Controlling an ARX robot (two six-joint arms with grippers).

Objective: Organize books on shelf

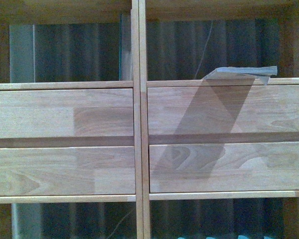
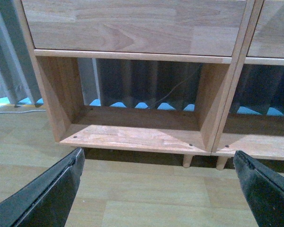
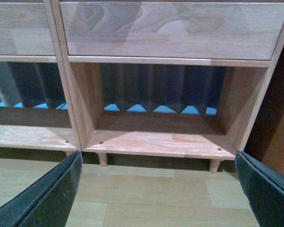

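Observation:
The light-wood shelf (image 1: 138, 119) fills the front view, with its central upright divider and four drawer fronts. A thin pale paperback (image 1: 241, 72) lies flat in the upper right cubby and overhangs its front edge. A tall book with a teal cover and greyish pages (image 1: 125, 47) stands upright against the divider in the upper left cubby. My left gripper (image 2: 158, 189) is open and empty, low over the floor in front of the bottom left cubby (image 2: 132, 135). My right gripper (image 3: 156, 189) is open and empty before the bottom right cubby (image 3: 156, 142). Neither gripper shows in the front view.
Pale wood flooring (image 2: 146, 198) lies under both grippers. The shelf stands on short peg legs (image 2: 187, 161). A dark brown cabinet side (image 3: 279, 118) stands next to the shelf's right end. Grey curtains (image 1: 79, 52) and a thin cable (image 1: 204, 50) hang behind the open cubbies.

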